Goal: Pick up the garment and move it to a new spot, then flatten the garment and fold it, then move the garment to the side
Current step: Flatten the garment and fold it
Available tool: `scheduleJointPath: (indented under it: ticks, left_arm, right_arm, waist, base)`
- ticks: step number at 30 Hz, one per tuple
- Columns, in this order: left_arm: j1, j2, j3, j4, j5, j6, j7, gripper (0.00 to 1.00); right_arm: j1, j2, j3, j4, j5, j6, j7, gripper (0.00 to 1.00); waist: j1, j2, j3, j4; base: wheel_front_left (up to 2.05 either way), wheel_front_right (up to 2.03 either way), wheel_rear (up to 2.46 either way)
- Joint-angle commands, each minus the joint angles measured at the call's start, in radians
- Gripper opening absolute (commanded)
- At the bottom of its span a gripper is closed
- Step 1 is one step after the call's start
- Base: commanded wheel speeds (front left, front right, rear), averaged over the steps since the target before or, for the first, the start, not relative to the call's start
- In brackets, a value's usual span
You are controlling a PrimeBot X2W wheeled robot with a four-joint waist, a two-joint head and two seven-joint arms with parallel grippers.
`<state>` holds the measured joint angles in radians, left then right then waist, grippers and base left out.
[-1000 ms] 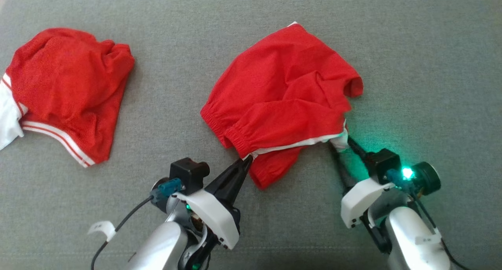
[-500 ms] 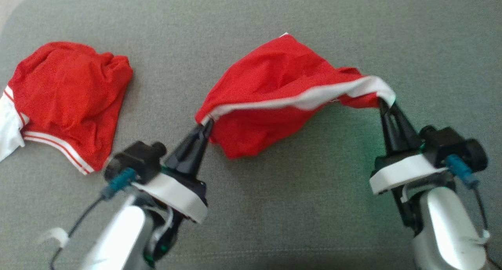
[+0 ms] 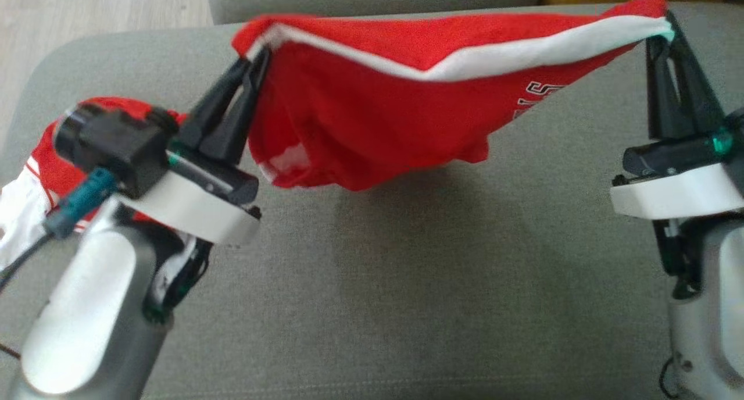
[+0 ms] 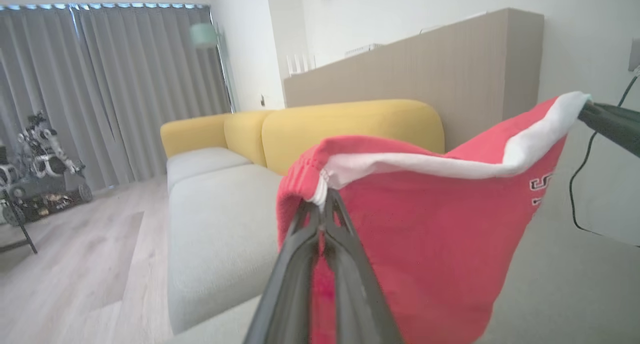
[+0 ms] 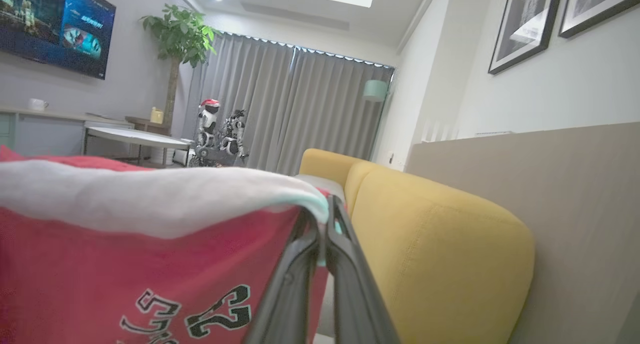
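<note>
Grey sofa cushion point(image 3: 407, 284), head view: you hold the red garment point(image 3: 372, 115) clear of it, hanging stretched along its white-trimmed edge between the left gripper point(image 3: 260, 57) and the right gripper point(image 3: 667, 22), each pinched shut on that edge. By this showing the pick-up is done. Setting down at a new spot, flattening, folding and moving aside remain. A second red garment point(image 3: 43, 156) lies largely behind your left arm. The printed lettering point(image 3: 537, 97) is cut off by a fold, and the garment's far face is hidden.
</note>
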<state>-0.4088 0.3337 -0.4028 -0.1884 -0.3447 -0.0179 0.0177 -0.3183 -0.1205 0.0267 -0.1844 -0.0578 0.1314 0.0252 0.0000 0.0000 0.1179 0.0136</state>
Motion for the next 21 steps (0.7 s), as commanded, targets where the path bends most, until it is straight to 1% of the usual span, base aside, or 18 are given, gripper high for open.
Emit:
scheduleJointPath:
  ticks: [1, 5, 7, 9, 10, 15, 18, 21]
  left_arm:
    - [-0.072, 0.035, 0.058, -0.046, -0.001, 0.006, 0.013, 0.0]
    - [-0.109, 0.03, 0.072, -0.051, -0.032, 0.002, 0.035, 0.0]
    - [-0.131, 0.013, 0.087, -0.03, -0.079, -0.007, 0.038, 0.0]
    - [-0.149, 0.014, 0.092, -0.013, -0.089, -0.014, 0.039, 0.0]
    - [-0.19, 0.003, 0.1, 0.026, -0.117, -0.029, 0.035, 0.0]
    - [-0.354, -0.032, 0.096, 0.192, -0.152, -0.069, -0.002, 0.0]
    - [-0.48, -0.051, 0.092, 0.325, -0.156, -0.087, -0.049, 0.0]
    - [-0.621, -0.07, 0.086, 0.473, -0.152, -0.098, -0.109, 0.0]
  right_arm:
    - [-0.032, -0.015, 0.019, -0.049, 0.015, -0.001, 0.022, 0.0]
    - [-0.05, -0.031, 0.013, -0.07, 0.042, -0.001, 0.054, 0.0]
    - [-0.077, -0.035, 0.009, -0.057, 0.061, -0.001, 0.06, 0.0]
    - [-0.095, -0.036, 0.006, -0.044, 0.073, -0.001, 0.062, 0.0]
    - [-0.142, -0.04, -0.001, -0.007, 0.091, -0.001, 0.061, 0.0]
    - [-0.311, -0.041, 0.004, 0.135, 0.134, -0.001, 0.051, 0.0]
    - [-0.453, -0.028, 0.015, 0.248, 0.153, -0.001, 0.036, 0.0]
    - [-0.615, -0.007, 0.014, 0.381, 0.165, -0.001, -0.002, 0.0]
  waist:
    - [0.0, 0.0, -0.006, -0.001]
    - [0.0, 0.0, -0.002, -0.005]
    - [0.0, 0.0, 0.01, -0.009]
    - [0.0, 0.0, 0.018, -0.011]
    - [0.0, 0.0, 0.038, -0.013]
    - [0.0, 0.0, 0.103, -0.016]
    - [0.0, 0.0, 0.147, -0.025]
    - [0.0, 0.0, 0.185, -0.032]
  base:
    - [0.0, 0.0, 0.0]
    - [0.0, 0.0, 0.0]
    - [0.0, 0.0, 0.0]
    - [0.0, 0.0, 0.0]
    - [0.0, 0.0, 0.0]
    - [0.0, 0.0, 0.0]
    - [0.0, 0.0, 0.0]
    - [0.0, 0.0, 0.0]
